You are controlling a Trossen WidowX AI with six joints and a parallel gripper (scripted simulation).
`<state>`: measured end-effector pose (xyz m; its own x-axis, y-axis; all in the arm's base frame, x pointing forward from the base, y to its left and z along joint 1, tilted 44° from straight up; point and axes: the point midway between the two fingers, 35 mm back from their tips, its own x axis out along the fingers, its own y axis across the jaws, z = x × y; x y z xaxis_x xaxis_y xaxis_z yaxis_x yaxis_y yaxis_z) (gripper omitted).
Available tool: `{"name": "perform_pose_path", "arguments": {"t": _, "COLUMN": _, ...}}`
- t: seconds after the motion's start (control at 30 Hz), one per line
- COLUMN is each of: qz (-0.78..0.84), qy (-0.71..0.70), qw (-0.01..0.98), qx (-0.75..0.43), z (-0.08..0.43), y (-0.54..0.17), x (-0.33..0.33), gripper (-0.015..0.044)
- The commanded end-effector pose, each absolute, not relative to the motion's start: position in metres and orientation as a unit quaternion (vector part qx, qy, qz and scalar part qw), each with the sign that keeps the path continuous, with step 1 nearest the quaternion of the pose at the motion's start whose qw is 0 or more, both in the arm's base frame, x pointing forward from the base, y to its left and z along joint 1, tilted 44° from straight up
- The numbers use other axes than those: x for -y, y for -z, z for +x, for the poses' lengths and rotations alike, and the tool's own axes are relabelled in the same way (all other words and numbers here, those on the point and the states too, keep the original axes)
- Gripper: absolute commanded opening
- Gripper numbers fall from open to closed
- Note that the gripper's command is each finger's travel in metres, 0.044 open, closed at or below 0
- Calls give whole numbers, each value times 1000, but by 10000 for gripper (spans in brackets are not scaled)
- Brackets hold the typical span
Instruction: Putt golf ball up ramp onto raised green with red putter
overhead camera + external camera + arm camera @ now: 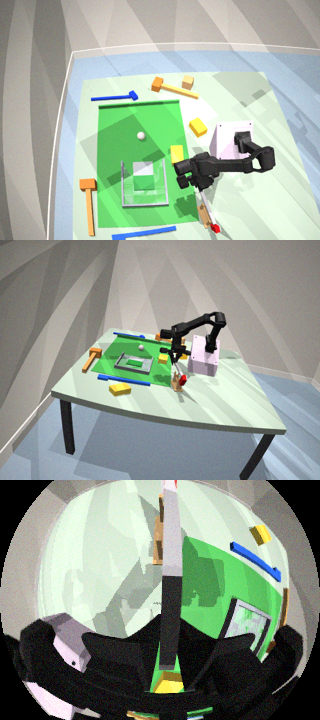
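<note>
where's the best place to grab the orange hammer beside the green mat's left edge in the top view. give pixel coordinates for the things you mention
Probably mid-handle on the orange hammer (89, 206) (90, 361), from above, fingers across its long sides: the handle is slim and straight, lying flat, while the head is much wider.

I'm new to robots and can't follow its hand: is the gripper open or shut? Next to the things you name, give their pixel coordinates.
Shut on the red putter (207, 205) (178, 369) (172, 535): the gripper's fingers meet its dark grip from both sides.

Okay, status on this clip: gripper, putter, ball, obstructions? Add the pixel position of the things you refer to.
Gripper (199, 189) (174, 363) (167, 618) shut on red putter (207, 206) (179, 370) (172, 535). Golf ball (140, 135) (140, 347) on green mat (116, 144) (108, 364) (200, 615), short of the ramp. Yellow block (177, 153) (162, 359) (169, 684) near the arm, possibly in the swing's way.
</note>
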<state>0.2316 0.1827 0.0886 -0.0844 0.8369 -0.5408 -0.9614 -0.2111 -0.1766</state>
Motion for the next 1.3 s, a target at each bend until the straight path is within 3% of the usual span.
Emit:
{"name": "perform_pose_path", "arguments": {"t": 0.0, "qz": -277, "qy": -726, "qw": 621, "qx": -103, "z": 235, "y": -106, "x": -172, "gripper": 0}}
{"name": "perform_pose_path", "arguments": {"t": 0.5, "qz": -268, "qy": -724, "qw": 625, "qx": -117, "z": 231, "y": -128, "x": -146, "gripper": 0}}
{"name": "perform_pose_path", "arguments": {"t": 1.27, "qz": -123, "qy": -598, "qw": 703, "qx": -364, "z": 304, "y": -57, "x": -49, "gripper": 0}}
